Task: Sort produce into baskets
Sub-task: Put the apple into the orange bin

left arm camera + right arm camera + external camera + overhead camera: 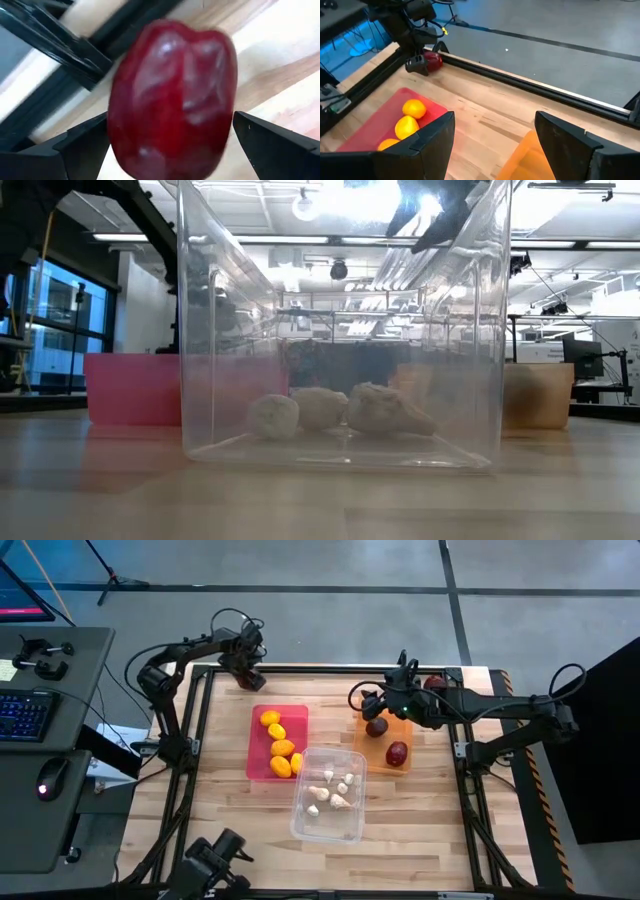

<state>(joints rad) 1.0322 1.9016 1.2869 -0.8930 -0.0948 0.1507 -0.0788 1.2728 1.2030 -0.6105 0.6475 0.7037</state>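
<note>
The left gripper is held low at the far rail, fingers spread around a red piece; the right gripper, fingers apart, is poised above the orange bin.

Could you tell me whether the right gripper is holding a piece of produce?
No, the right gripper stands open and empty above the orange basket.

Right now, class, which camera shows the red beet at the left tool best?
The left wrist view: the beet fills the frame between the open left tool. The right wrist view shows it small and far off; the high view hides it under the tool; the low view misses it.
</note>
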